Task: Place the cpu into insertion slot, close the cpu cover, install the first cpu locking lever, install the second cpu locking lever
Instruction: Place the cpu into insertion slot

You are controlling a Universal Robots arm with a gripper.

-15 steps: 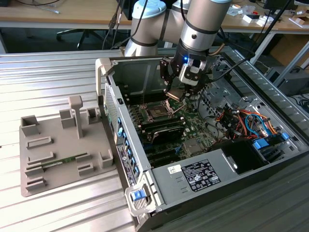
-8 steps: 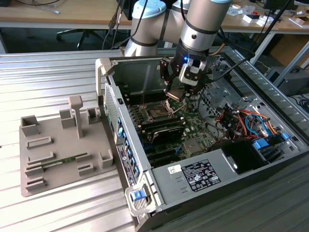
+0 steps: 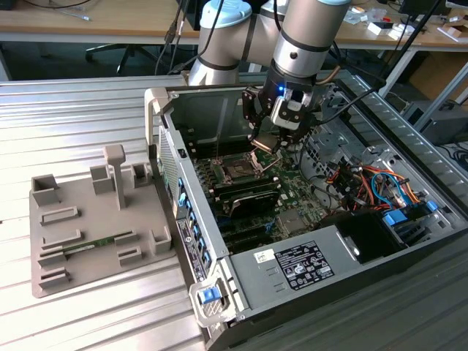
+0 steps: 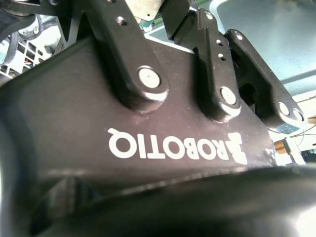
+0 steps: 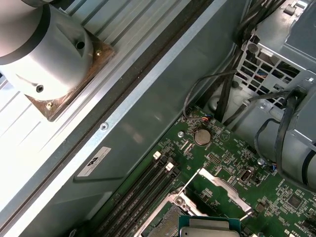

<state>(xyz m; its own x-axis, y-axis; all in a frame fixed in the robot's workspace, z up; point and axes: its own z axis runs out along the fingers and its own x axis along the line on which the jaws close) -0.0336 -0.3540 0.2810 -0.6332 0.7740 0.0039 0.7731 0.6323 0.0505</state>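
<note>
Ribbed grey metal tabletop (image 3: pixel 88 110) carries the open black computer case (image 3: pixel 307 256), laid on its side so its green motherboard (image 3: pixel 292 194) faces up. The black two-fingered gripper (image 3: pixel 268 139) pinches the small silvery square cpu (image 3: pixel 263 142) flat, just above the black square insertion slot (image 3: pixel 238 170). The thin silver cpu cover (image 5: pixel 222 183) appears raised, leaving the socket clear.

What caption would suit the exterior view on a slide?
The gripper holds the cpu over the insertion slot inside an open computer case.
</note>
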